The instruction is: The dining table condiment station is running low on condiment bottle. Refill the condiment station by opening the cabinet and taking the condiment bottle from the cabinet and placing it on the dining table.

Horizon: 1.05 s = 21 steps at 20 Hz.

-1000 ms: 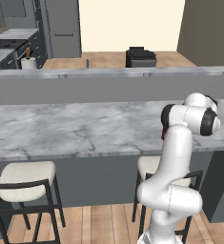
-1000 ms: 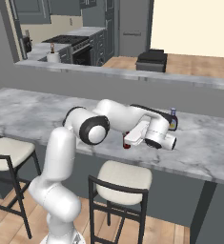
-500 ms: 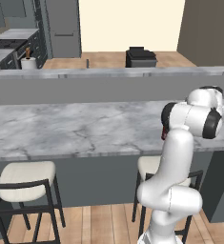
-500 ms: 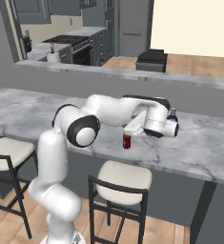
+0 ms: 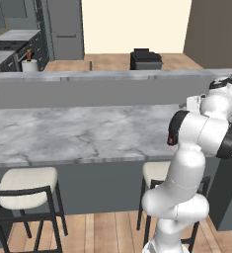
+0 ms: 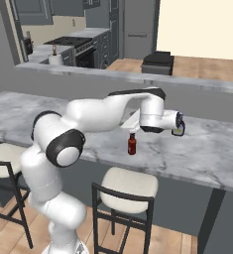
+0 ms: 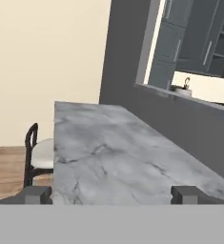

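grey-white marble ran across the dining table [image 6: 207, 154], and in the right base view we saw, at the far left, a cream stool [image 6: 1, 159] tucked under its edge. further right the dark red condiment bottle [image 6: 132, 144] stood upright on the marble, near the front edge, free of any grip. just above it in the picture, the gripper [image 6: 180, 124] hung over the table, apart from the bottle. in the hand view we saw its dark fingertips [image 7: 37, 194] spread wide at either side, nothing between them. a second stool [image 6: 128, 184] sat below the bottle. in the left base view, a sliver of the bottle [image 5: 170, 141] peeked out beside the arm.
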{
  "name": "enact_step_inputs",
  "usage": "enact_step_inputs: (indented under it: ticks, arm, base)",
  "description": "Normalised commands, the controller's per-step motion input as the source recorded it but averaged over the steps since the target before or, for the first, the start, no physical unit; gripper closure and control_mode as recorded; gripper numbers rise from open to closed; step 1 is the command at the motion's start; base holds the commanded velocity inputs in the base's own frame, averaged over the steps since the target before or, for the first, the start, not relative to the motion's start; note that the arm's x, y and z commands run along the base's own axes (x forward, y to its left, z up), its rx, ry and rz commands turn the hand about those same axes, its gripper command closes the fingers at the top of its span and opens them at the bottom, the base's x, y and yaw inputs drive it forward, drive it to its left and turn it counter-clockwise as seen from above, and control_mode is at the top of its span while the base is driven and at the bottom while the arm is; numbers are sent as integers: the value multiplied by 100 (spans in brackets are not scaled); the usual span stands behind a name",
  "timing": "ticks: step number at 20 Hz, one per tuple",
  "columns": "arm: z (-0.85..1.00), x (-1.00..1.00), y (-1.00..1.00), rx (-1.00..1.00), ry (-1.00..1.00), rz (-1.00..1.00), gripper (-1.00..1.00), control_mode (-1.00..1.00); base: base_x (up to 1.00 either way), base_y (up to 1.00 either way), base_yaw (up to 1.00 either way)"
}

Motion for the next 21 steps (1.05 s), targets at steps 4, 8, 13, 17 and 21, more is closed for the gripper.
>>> enact_step_inputs:
  ticks: [4, 8, 13, 17, 21]
  arm:
    - [55, -66, 44, -24, 0, -8, -100, -100]
    - [67, -72, 48, -26, 0, -11, -100, -100]
    - [65, -84, 53, -27, 0, -14, -100, -100]
    - [63, -93, 49, -26, 0, -13, -100, -100]
    - [56, -93, 50, -26, 0, -12, -100, -100]
  base:
    - [0, 0, 0]
    - [0, 0, 0]
    - [0, 0, 0]
    - [0, 0, 0]
    - [0, 0, 0]
